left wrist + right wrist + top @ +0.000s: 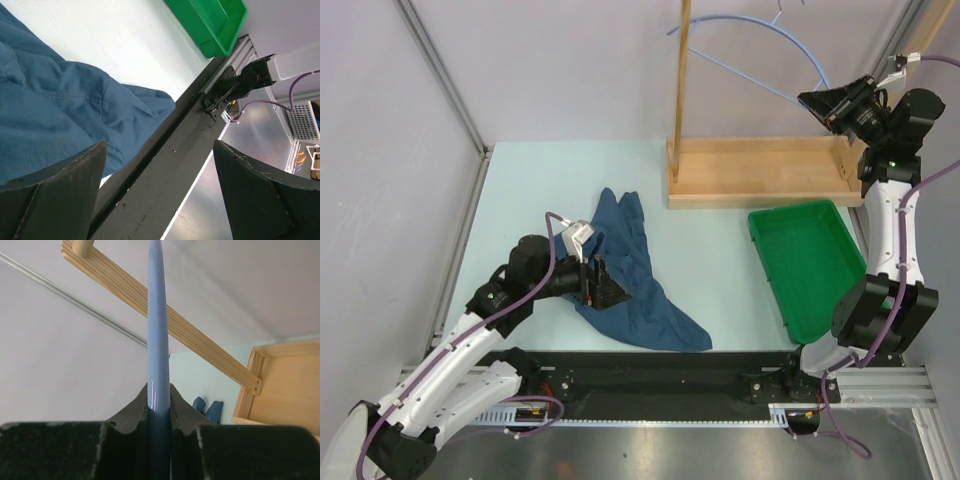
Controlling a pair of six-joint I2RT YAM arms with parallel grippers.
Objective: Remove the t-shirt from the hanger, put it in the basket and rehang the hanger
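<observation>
The right tool (827, 103) was raised high at the far right side, and its two fingers were pressed together on one end of the pale blue hanger (790, 40). In the right wrist view the thin blue arm of the hanger (156, 315) went straight up from between the dark pads of this tool (157, 405), with no gap at either side. The hanger was bare and curved in the air above the wooden rack (760, 170), whose base stood at the far part of the counter (720, 260).

The left tool (605, 290) was well above the t-shirt (655, 310). Its fingers were wide apart, and in the left wrist view nothing was between them (159, 150).

The dark teal-blue t-shirt lay crumpled on the counter, left of the middle and well apart from the hanger. It made a long shape from far to near, and its near corner reached almost to the black rail (660, 370) at the near edge.

The counter was pale mint and smooth. A green tray (810, 265) lay on its right part, just in front of the rack. Plain walls (380, 150) of pale grey-lilac closed the space at the left and at the back.
</observation>
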